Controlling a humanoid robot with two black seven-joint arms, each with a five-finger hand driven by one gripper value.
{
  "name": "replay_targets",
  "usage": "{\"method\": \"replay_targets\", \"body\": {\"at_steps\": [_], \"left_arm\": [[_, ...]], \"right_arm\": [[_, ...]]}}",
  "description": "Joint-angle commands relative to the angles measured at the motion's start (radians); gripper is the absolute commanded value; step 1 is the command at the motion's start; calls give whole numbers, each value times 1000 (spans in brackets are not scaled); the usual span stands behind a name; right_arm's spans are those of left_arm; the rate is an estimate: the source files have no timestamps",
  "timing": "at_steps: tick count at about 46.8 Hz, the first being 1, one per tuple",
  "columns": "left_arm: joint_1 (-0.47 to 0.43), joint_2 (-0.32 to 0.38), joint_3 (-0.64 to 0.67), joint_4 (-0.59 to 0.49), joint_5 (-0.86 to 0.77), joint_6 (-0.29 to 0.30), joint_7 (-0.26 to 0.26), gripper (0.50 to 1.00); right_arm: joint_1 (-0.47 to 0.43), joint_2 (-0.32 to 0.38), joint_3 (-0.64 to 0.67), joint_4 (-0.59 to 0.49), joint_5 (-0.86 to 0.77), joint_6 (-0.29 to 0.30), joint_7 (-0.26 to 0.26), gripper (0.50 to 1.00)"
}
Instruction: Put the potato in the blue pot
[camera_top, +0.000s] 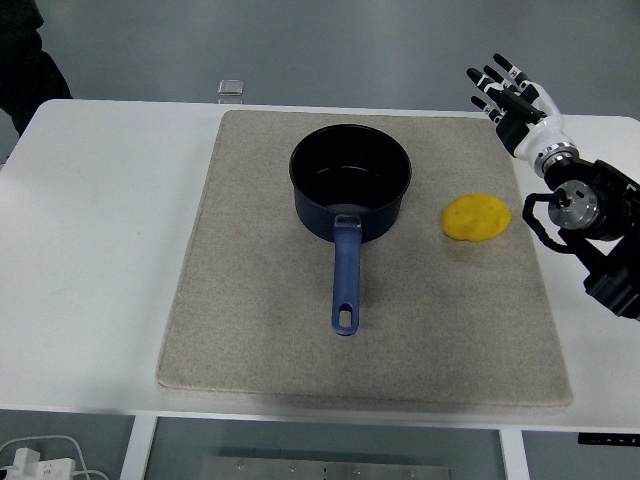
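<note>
A dark blue pot (350, 190) with a long blue handle (345, 280) pointing toward the near edge stands on a beige mat (250, 320). It looks empty inside. A yellow potato (477, 218) lies on the mat to the right of the pot. My right hand (510, 97) is open with fingers spread, held above the table's far right, beyond and right of the potato, apart from it. The left arm is out of view.
A small clear object (231, 90) sits at the table's far edge behind the mat. A person's dark clothing (20, 60) shows at the top left corner. White cables and a plug (40, 460) lie below the table at bottom left.
</note>
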Motion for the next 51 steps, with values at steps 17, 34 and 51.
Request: {"method": "replay_targets", "body": {"at_steps": [17, 34, 51], "left_arm": [[0, 0, 1, 0, 0, 0, 0, 996], [0, 0, 1, -1, 0, -2, 0, 996], [-3, 0, 2, -6, 0, -2, 0, 996]], "right_arm": [[-6, -121, -110, 129, -172, 20, 2, 928], [-30, -385, -246, 301, -240, 103, 27, 928], [-113, -543, -252, 482, -418, 166, 67, 928]]}}
